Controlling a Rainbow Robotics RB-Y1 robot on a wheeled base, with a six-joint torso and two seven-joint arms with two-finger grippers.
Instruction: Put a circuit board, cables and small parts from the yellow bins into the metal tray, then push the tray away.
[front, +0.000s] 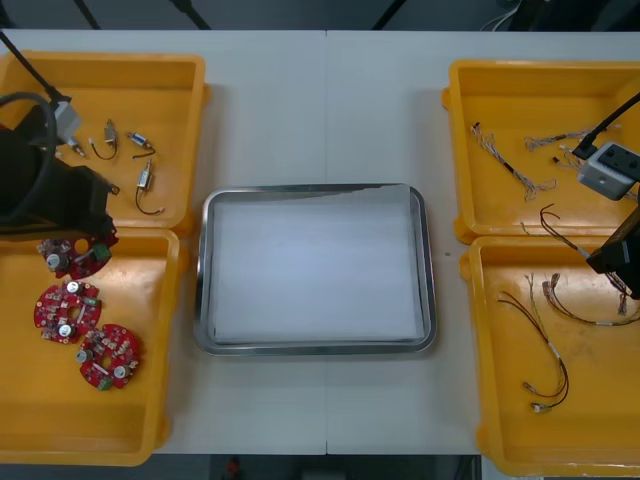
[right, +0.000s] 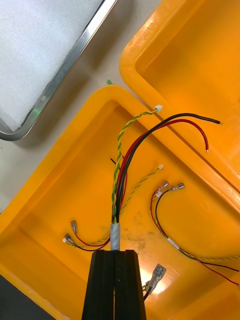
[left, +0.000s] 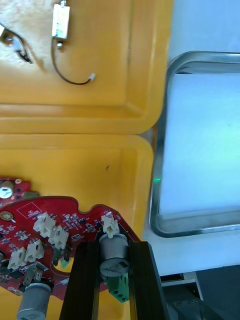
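Observation:
My left gripper is shut on a round red circuit board, its fingers clamped around a grey cylinder on the board's edge. In the front view this board sits at the far end of the near left yellow bin, under the left gripper. My right gripper is shut on a bundle of red, black and yellow-green cables over the near right bin. At the table's right edge the right gripper stands over that bin. Between the bins lies the metal tray, white inside.
Two more red boards lie in the near left bin. Small metal parts with wires lie in the far left bin. Twisted cables are in the far right bin, and loose cables in the near right one.

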